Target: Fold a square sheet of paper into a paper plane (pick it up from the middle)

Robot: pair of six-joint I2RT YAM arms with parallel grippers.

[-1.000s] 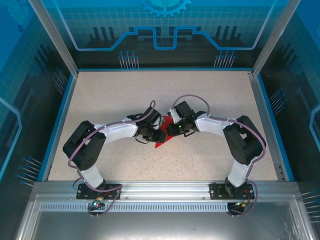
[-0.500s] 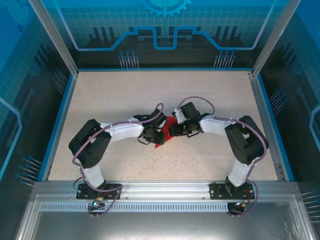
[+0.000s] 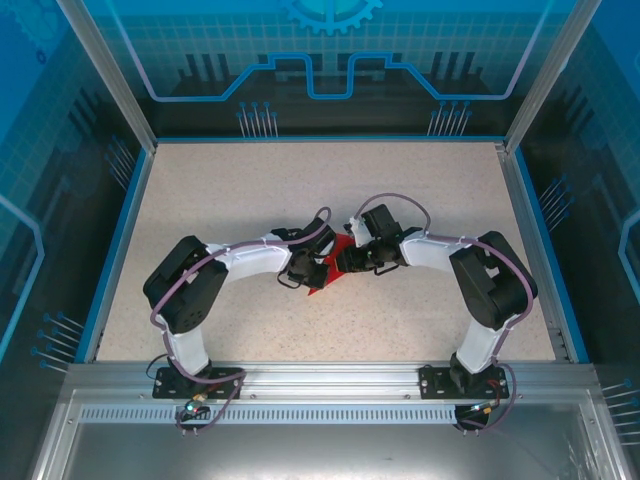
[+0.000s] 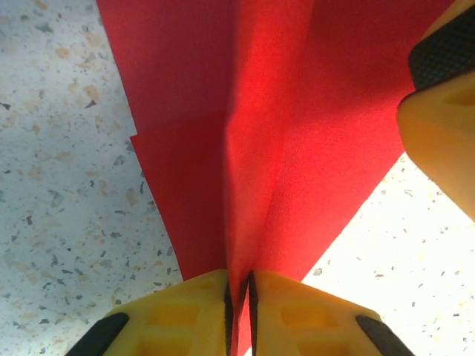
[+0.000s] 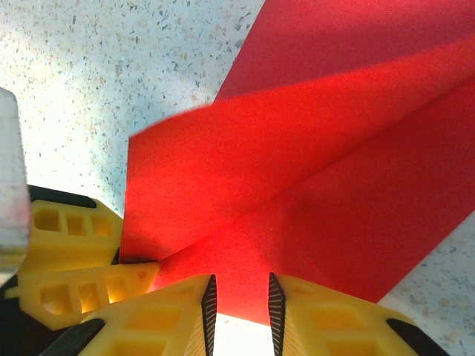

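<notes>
Left gripper (image 4: 239,315) at the bottom centre of the left wrist view, yellow fingers (image 4: 185,315) pressed together, pinching the raised centre crease of the red paper (image 4: 312,148). Above the pinch, folded flaps fanning out toward the top edge, low over the speckled table (image 4: 59,185). At the right edge, one yellow finger (image 4: 441,126) of the right gripper (image 5: 239,315), on or just over the paper's border; cannot tell which.

In the right wrist view, right gripper at the bottom centre, jaws slightly spread, a bright strip of table in the gap, the paper's near edge reaching in between the pads. Lower left there, the left gripper's fingers clamped on the fold.

In the top external view, both grippers tip to tip at the middle of the table, red paper (image 3: 323,283) between and beneath them, one red point poking out toward the bottom of the frame.
</notes>
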